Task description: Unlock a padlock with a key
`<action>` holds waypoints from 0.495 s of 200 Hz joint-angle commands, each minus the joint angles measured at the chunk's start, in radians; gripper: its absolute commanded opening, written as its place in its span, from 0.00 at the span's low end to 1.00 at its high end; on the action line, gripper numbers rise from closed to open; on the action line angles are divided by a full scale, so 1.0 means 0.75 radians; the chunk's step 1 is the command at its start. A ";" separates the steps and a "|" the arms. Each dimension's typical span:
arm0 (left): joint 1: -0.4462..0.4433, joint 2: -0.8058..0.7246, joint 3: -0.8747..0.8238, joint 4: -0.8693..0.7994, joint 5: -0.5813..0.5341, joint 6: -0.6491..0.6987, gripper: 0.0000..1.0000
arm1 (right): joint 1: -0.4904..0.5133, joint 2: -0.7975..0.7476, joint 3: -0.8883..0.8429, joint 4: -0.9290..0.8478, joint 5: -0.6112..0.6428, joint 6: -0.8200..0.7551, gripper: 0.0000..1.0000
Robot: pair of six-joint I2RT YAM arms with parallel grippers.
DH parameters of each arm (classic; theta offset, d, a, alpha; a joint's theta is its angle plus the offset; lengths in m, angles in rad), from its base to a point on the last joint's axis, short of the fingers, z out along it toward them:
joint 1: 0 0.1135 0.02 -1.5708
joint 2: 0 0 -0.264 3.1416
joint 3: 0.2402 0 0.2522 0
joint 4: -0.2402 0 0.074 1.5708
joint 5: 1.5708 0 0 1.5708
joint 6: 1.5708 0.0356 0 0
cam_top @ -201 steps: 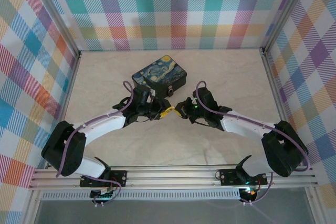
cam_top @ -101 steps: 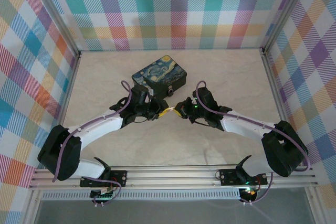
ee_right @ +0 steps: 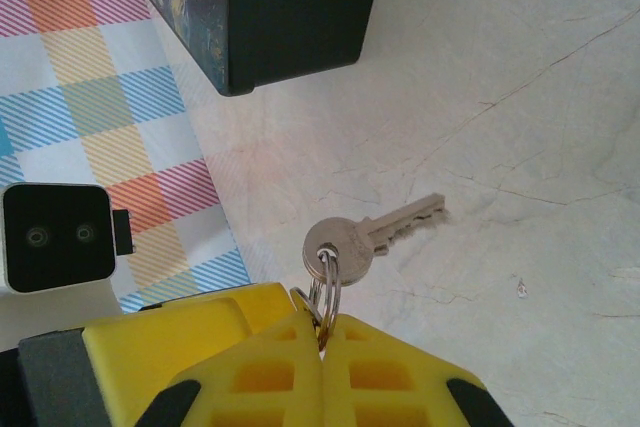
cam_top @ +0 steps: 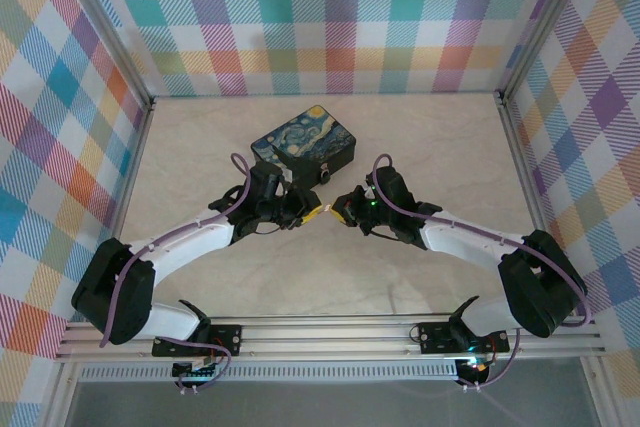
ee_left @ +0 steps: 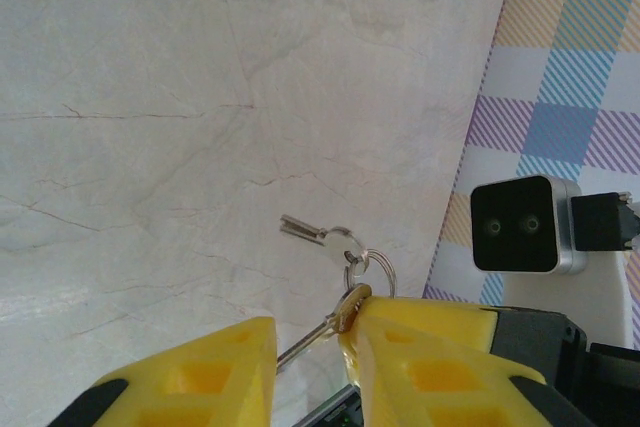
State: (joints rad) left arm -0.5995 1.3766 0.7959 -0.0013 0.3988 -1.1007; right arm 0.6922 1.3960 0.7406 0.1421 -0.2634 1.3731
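The pale marble-patterned table (cam_top: 450, 147) stands inside walls of pastel plaid (cam_top: 330, 17). Toward the back of the table sits a black rectangular box with a swirling blue-and-yellow painted lid (cam_top: 303, 140). The white-and-black left arm (cam_top: 190, 242) and right arm (cam_top: 460, 237) reach in from the near edge. The left gripper (cam_top: 312, 212) and the right gripper (cam_top: 337, 209) meet nose to nose just in front of the box. The padlock, a tiny dark block (cam_top: 325, 175), is at the box's near side, just beyond the two gripper tips. From above its small shackle can just be made out. A flat silvery-grey metal key (ee_right: 345, 244) with a round head dangles above the table, its toothed blade pointing away from the right gripper. A second silvery key (ee_left: 345, 312) lies slantwise in the gap between the left gripper's yellow fingers (ee_left: 200, 377). Those jaws stand apart; the key's head rests against one finger, and I cannot tell whether it is pinched. Both keys hang from a thin silvery split ring (ee_right: 327, 287), and the right gripper's yellow jaws are pressed together on it.
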 commanded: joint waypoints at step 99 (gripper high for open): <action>0.015 -0.015 -0.047 0.098 0.037 -0.058 0.29 | 0.016 0.030 0.027 0.146 -0.043 0.052 0.00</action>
State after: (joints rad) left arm -0.5987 1.3769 0.7750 0.0265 0.4042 -1.1187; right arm 0.6952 1.3998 0.7406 0.1970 -0.2741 1.3926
